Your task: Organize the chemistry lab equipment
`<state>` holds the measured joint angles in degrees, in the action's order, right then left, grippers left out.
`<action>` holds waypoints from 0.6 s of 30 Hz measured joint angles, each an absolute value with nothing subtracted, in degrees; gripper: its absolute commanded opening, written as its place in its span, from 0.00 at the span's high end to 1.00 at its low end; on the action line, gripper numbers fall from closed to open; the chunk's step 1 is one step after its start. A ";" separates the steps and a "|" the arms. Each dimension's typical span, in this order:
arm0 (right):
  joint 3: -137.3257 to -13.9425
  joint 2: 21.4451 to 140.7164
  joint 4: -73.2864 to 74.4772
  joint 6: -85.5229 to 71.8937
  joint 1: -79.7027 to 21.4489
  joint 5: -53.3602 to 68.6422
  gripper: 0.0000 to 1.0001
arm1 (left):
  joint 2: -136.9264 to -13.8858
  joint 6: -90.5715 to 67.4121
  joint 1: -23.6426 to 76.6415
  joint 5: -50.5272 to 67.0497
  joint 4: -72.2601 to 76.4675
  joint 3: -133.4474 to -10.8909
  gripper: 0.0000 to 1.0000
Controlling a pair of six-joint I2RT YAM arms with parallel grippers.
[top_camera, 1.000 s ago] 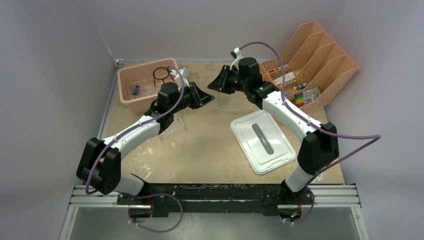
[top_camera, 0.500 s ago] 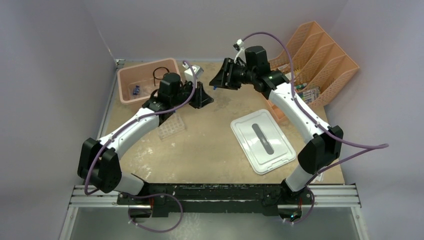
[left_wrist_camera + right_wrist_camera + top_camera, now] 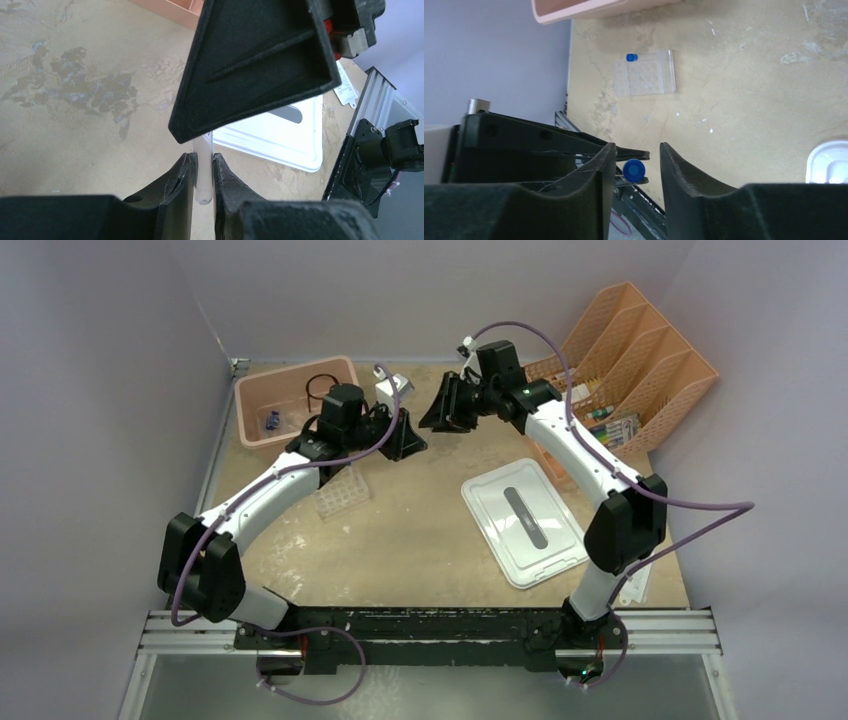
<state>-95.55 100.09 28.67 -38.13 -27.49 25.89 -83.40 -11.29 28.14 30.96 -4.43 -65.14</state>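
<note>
Closing in since half a second ago, our right gripper [image 3: 637, 147], fingers spread, is straddling the clear blue-capped vial [image 3: 634, 170] that our left gripper [image 3: 202, 157] is pinching above the tabletop [image 3: 430, 540]; releasing early risks dropping it

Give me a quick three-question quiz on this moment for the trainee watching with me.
1. True or false: the left gripper is clamped on a blue-capped vial.
2. How many capped vials does the right wrist view show in the clear tube rack? A) none B) one C) four
3. Fill in: the right gripper is ___, with a finger on each side of the vial's cap and neither touching it.

Key: 1 true; 2 B, a single one at a corner of the rack; 3 open.
</note>
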 measured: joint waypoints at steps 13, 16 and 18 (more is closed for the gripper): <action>-90.80 97.43 21.67 -41.74 -26.22 28.95 0.88 | -83.40 -10.68 27.88 31.55 -4.19 -65.04 0.97; -89.41 96.90 20.01 -41.82 -26.17 29.26 0.88 | -83.40 -10.92 27.79 31.51 -4.25 -64.97 0.72; -88.44 96.29 19.03 -41.34 -26.20 29.04 0.88 | -83.40 -11.44 27.77 30.87 -4.45 -64.95 0.57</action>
